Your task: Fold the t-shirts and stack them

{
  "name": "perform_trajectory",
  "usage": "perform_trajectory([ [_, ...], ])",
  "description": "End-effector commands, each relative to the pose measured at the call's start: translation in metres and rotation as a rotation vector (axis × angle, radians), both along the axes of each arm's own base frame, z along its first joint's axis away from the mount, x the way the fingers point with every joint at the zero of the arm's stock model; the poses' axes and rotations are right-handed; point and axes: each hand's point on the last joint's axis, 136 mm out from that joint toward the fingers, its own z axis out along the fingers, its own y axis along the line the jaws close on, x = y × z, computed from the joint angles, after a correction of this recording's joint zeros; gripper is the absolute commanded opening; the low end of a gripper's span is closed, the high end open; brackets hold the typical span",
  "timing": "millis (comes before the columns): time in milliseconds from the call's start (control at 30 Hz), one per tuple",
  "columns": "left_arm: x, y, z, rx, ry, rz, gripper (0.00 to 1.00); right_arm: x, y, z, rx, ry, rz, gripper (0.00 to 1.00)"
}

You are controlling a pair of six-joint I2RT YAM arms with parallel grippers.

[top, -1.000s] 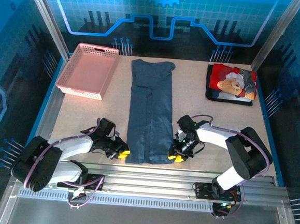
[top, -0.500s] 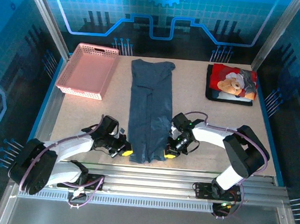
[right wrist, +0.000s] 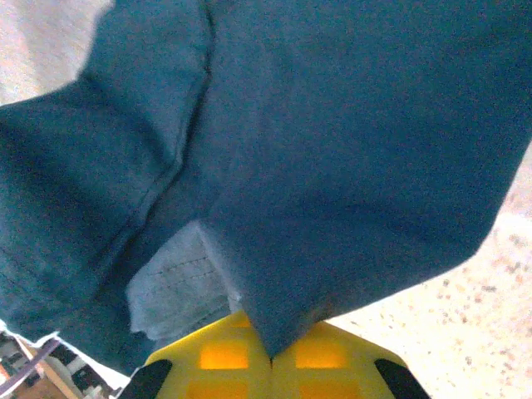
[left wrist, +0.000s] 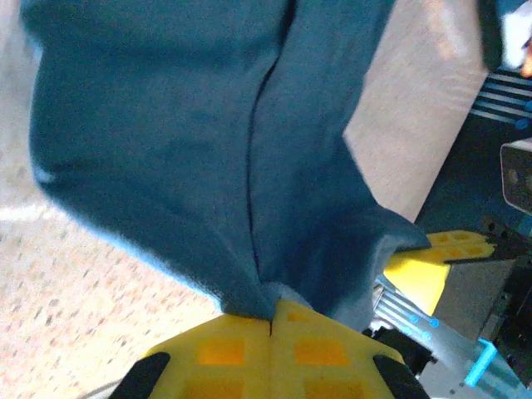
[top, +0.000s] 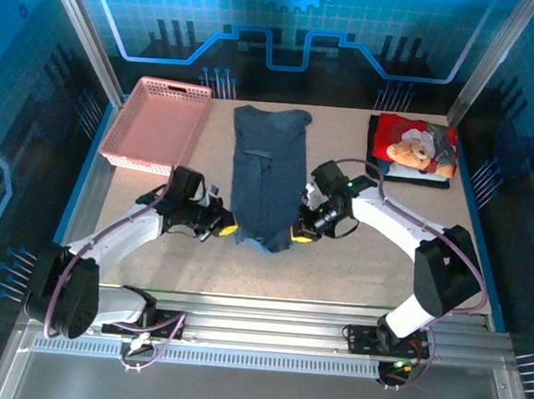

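Slate-blue t-shirt (top: 267,176) on the middle of the desk (top: 127,194), long axis running near edge to far edge. Left pincer (top: 229,226) and right pincer (top: 299,233) each clench a near hem corner; the shirt's body lies beyond them.

Soft matt slate-blue cloth t-shirt (top: 268,163); speckled, seemingly rough tabletop (top: 335,270); pink plastic lattice basket (top: 140,163)

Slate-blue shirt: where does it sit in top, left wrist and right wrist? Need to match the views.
Top external: slate-blue shirt mid-table, lying lengthwise away from the arms, near corners pinched by left gripper and right gripper.
Left wrist: upper and middle of frame, one corner clamped in the yellow fingers at bottom centre.
Right wrist: across most of frame, corner clamped at bottom centre.
Shared landmark: speckled beige table beside the cloth.
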Motion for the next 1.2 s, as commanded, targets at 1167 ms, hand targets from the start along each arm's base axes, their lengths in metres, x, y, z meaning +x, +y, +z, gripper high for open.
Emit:
perform_trajectory([
  [1167, 0.194, 0.049, 0.011, 0.040, -0.126, 0.070, 0.00, 0.197, -0.034, 0.014, -0.023, -0.085, -0.070, 0.00],
])
